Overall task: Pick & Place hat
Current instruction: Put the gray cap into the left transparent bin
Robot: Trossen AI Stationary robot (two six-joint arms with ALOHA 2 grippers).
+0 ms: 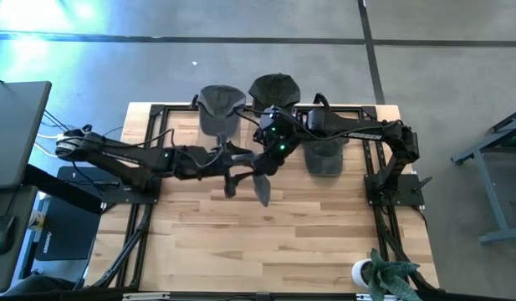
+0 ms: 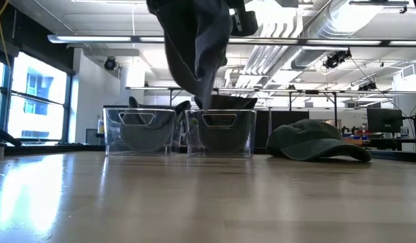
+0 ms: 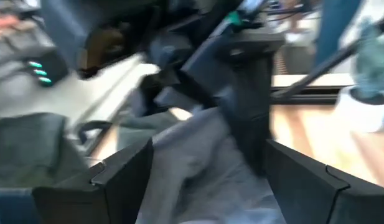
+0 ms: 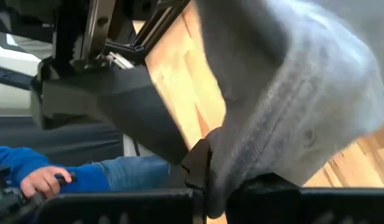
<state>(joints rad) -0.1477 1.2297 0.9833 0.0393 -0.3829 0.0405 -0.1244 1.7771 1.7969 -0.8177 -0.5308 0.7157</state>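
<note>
A grey hat (image 2: pixel 194 47) hangs in the air over the middle of the table, and my right gripper (image 4: pixel 210 199) is shut on it. My left gripper (image 3: pixel 204 186) is open right beside it, coming from the table's left. Its two fingers stand wide apart on either side of the hat's grey cloth (image 3: pixel 198 155); whether they touch it I cannot tell. In the high view the two grippers meet at the hat (image 1: pixel 262 180). A dark green cap (image 2: pixel 322 142) rests on its brim and rim on the table at the right. My right gripper pinches a fold of the grey hat's cloth (image 4: pixel 241 168) between its two fingers, slanting down from the table's right side. The hat hangs slack below the fingers, and its lower end (image 2: pixel 204 101) is clear of the table.
Two clear bins (image 2: pixel 140 131) (image 2: pixel 221 131) stand side by side at the far edge, each with dark hats in it. A potted plant (image 1: pixel 383 272) sits at the near right corner. A person's hand and blue sleeve (image 4: pixel 42 177) show beyond the table.
</note>
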